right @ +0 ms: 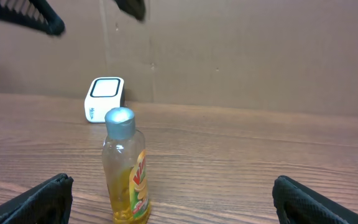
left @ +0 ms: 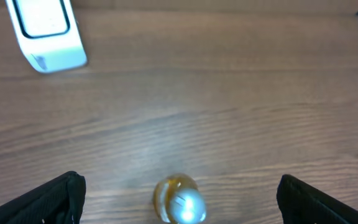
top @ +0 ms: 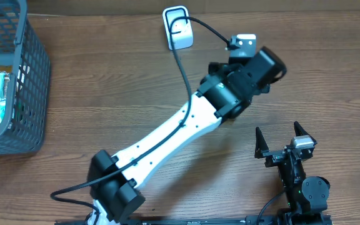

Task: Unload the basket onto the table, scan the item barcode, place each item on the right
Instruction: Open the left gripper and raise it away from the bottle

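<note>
Above the bottle [right: 126,171] hangs the left gripper [left: 180,179], jaws spread as wide as they go and holding nothing. In its own wrist view I look down at a slant on the silver cap [left: 182,204], which sits about midway between the two black fingers [left: 48,199]. The right wrist view shows the same fingers high over the bottle, clearly apart from it.

The bottle stands upright on the wooden table [top: 105,81]. It is clear, holds yellow liquid and has a red and yellow label [right: 140,177]. In the overhead view the left wrist covers it. The white scanner [top: 177,28] stands near it, further back on the table. No barcode is visible in any view, so I cannot say which side carries it.

The right gripper [top: 277,129] is also fully open and empty. It hovers at the near edge of the table and faces the bottle from some way off. A grey basket [top: 36,75] with some packets inside stands far to the left.

I judge the step in hand to be the approach for picking up; the grasp has not yet begun. The next move goes sideways, back and to the left, off the bottle. Later the jaws should close on the body below the cap, without tipping this narrow bottle. After that it must be lifted and turned until the barcode faces the window of the scanner.
</note>
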Robot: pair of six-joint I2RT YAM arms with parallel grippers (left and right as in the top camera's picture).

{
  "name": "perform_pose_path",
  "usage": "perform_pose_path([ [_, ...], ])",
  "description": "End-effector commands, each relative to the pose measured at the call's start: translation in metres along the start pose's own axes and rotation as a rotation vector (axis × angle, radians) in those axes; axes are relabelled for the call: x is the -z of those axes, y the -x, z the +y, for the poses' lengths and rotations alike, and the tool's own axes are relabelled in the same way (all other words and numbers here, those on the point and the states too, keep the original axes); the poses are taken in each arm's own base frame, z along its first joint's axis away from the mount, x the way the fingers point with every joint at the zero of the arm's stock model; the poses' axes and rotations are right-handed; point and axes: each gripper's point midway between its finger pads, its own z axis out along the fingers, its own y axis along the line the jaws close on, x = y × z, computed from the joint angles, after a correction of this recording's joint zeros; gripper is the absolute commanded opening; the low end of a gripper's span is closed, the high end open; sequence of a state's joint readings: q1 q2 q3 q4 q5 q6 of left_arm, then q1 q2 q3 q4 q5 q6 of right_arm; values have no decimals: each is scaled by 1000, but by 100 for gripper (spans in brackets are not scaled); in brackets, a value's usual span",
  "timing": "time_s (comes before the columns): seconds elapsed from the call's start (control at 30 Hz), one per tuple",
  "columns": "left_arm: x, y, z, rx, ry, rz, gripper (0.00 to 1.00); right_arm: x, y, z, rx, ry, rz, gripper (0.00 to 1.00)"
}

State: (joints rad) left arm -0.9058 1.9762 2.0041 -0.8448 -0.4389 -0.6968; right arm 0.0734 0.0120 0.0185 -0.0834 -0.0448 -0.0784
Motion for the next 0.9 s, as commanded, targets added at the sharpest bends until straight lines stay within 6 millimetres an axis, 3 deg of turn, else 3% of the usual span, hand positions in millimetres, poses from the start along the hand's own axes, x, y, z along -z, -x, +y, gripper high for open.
perform_pose_path([
  [0.0, 34, 40, 10, 13, -25, -89, 100, -1, -4, 0, 1, 1, 7, 100],
  [0.3, 44, 65, 35, 8, -2, -130, 100, -1, -4, 0, 1, 1, 7, 100],
  [0.87, 34, 74, 71, -161, 86, -104, 100, -1, -4, 0, 1, 1, 7, 100],
])
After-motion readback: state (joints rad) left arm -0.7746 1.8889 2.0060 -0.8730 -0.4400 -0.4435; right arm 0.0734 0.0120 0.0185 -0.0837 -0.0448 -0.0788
